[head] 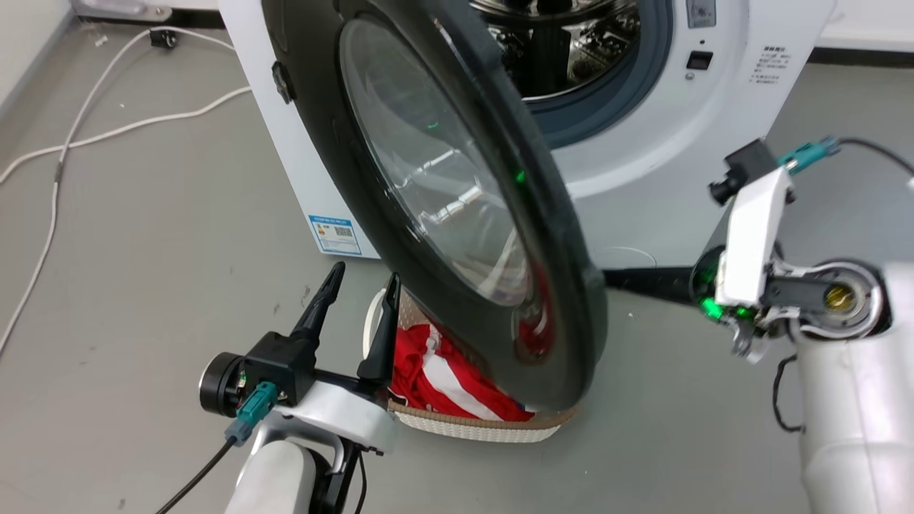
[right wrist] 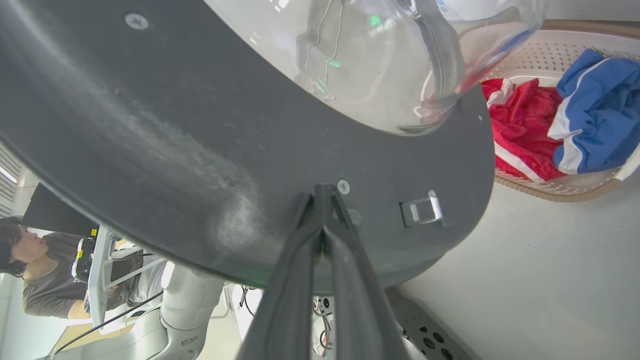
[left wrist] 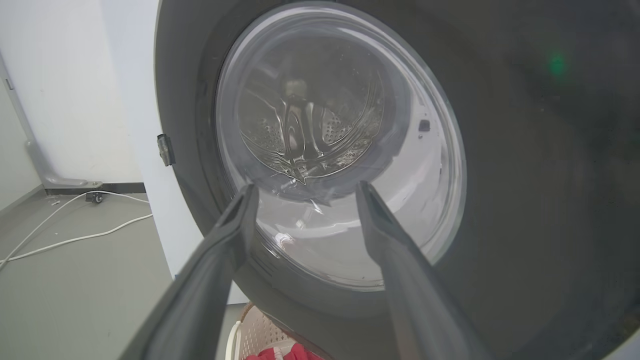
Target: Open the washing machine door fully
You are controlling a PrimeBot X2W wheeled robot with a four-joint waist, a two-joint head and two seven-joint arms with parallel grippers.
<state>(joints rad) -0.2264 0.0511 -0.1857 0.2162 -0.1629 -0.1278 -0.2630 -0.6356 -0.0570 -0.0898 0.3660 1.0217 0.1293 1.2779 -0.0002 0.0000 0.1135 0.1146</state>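
**A:** Where to find the washing machine door [head: 457, 214]?

**B:** Standing roughly half open off the front of the washing machine [head: 664, 185]. Hinged on the robot's left, with the free edge out toward the robot and low on the right. Hanging over a laundry basket [head: 471, 427] of red clothes [head: 428, 371].

**A:** And the right gripper [right wrist: 322, 189]?

**B:** Pressed shut, fingers together with nothing between them. Tips set against the dark inner face, just beside a screw [right wrist: 343, 186] and near the latch hook [right wrist: 422, 212]. Reaching in sideways from the right, behind the free edge.

**A:** Touching, or merely close?

**B:** Looks like touching in the right wrist view; hard to swear to it.

**A:** Left gripper [head: 364, 275]?

**B:** Spread wide, holding nothing. Sitting on the outer side, pointed at the glass bowl [left wrist: 330, 150], apart from it.

**A:** So which to count on for the push?

**B:** Probably the right. Set on the inner face, far from the hinge, so well placed for leverage. Needs to press leftward and toward the robot, along the arc about the upright hinge line, toward the machine's left side.

**A:** Any worry?

**B:** Slipping off the smooth plastic as the angle widens. Also the left gripper, standing in the likely sweep of the outer face; better moved aside first.
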